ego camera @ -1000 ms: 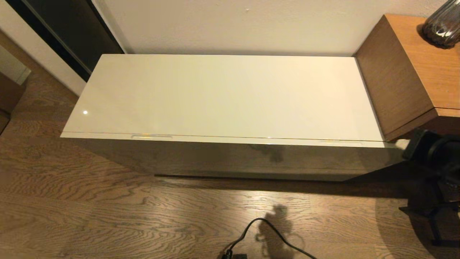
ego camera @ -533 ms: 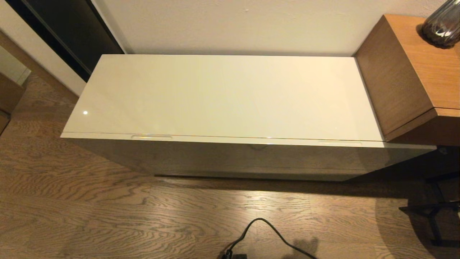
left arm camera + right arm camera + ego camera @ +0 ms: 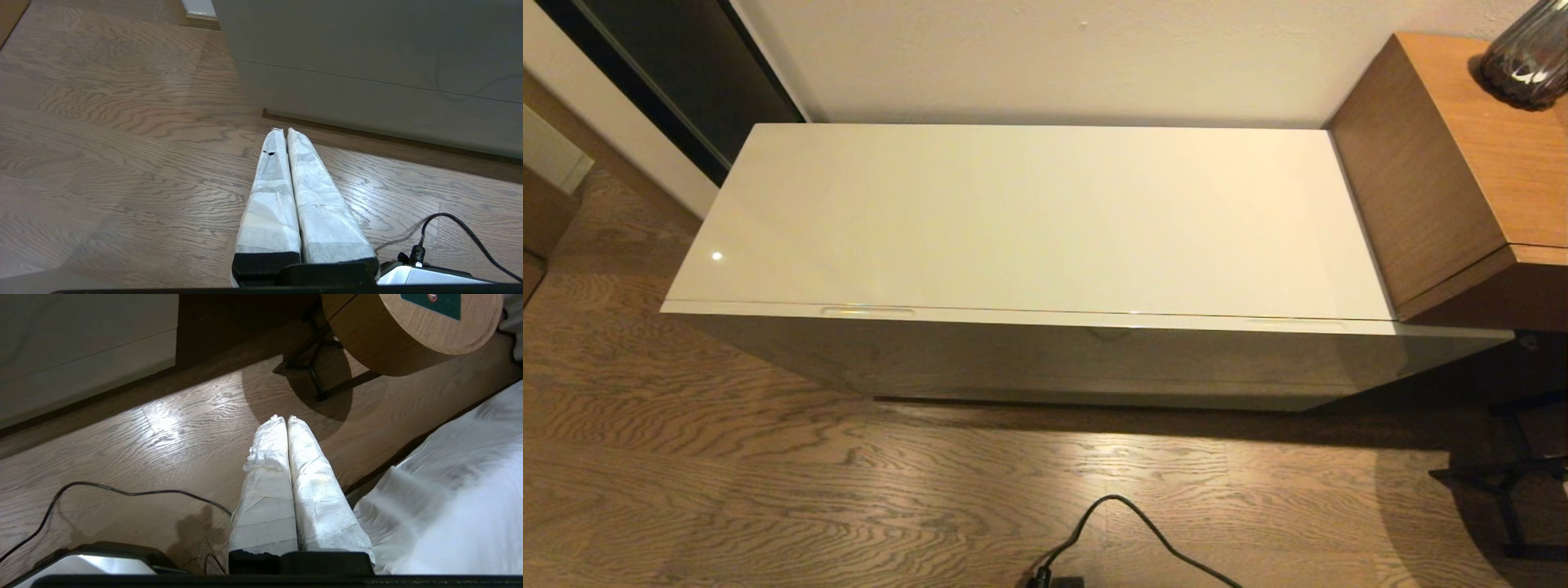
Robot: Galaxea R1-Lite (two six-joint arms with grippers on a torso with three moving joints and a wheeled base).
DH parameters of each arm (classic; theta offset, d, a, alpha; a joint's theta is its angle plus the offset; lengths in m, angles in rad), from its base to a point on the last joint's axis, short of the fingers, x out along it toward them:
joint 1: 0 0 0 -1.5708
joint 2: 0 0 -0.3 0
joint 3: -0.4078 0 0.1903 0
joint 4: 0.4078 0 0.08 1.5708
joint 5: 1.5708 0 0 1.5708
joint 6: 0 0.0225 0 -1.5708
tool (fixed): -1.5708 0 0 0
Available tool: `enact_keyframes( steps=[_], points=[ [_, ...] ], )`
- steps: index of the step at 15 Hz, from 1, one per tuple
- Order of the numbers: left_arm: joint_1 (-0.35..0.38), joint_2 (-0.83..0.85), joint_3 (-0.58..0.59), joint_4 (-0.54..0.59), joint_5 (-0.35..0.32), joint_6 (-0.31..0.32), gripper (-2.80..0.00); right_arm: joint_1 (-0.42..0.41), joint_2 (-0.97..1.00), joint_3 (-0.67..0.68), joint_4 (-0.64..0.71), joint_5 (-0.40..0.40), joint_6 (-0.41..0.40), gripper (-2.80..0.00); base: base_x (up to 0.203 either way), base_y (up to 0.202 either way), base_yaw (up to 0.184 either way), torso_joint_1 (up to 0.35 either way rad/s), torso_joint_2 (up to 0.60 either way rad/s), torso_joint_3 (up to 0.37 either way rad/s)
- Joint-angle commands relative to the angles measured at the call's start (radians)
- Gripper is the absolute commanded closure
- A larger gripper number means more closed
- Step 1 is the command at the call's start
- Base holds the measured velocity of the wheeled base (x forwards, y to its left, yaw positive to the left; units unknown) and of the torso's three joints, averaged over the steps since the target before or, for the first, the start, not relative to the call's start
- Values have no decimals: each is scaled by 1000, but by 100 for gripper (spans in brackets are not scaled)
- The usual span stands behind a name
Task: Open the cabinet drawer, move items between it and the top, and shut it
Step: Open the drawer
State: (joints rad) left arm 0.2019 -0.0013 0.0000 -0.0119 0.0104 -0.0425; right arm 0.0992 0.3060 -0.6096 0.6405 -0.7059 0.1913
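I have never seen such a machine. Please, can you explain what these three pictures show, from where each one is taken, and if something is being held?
This is a robot with two arms, each ending in a pincer, and three cameras. The head camera looks down on a long cream cabinet; its top is bare and its drawer is shut. To the right stands a brown unit with a dark vase. No arm shows in that view.

The other two cameras sit on the wrists, behind the fingers. The left pincer hangs low over the wooden floor, near the cabinet front. The right pincer is also over the floor, beside a white bed sheet and a round wooden table. Both pincers are shut and hold nothing. A black cable lies on the floor.
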Motion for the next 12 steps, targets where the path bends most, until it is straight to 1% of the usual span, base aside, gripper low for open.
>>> enact_keyframes(
  steps=[1,2,3,4,6,7,8,9,11,12],
  points=[
    [1,-39,2,0,0,-2,0,-17,-19,-26,101,87,17,0,0,0,0,0,0,0],
    [1,-39,2,0,0,-2,0,-19,-19,-28,149,113,57,0,0,0,0,0,0,0],
    [1,-39,2,0,0,-2,0,-30,-19,-30,179,162,79,0,0,0,0,0,0,0],
    [1,-39,2,0,0,-2,0,-79,-19,-39,205,232,86,0,0,0,0,0,0,0],
    [1,-39,2,0,0,-2,0,-222,-21,-65,274,416,87,0,0,0,0,0,0,0],
    [0,-39,2,0,0,-2,0,-265,-25,-65,288,501,82,0,0,0,0,0,0,0],
    [1,-39,2,0,0,-2,0,-269,-27,-55,266,517,79,0,0,0,0,0,0,0],
    [1,-39,2,0,0,-2,0,-233,-24,-49,228,499,78,0,0,0,0,0,0,0],
    [1,-39,2,0,0,-2,0,-116,6,-30,138,425,96,0,0,0,0,0,0,0],
    [-1,-39,2,0,0,-2,0,-104,-3,-5,128,417,94,0,0,0,0,0,0,0]
  ],
)
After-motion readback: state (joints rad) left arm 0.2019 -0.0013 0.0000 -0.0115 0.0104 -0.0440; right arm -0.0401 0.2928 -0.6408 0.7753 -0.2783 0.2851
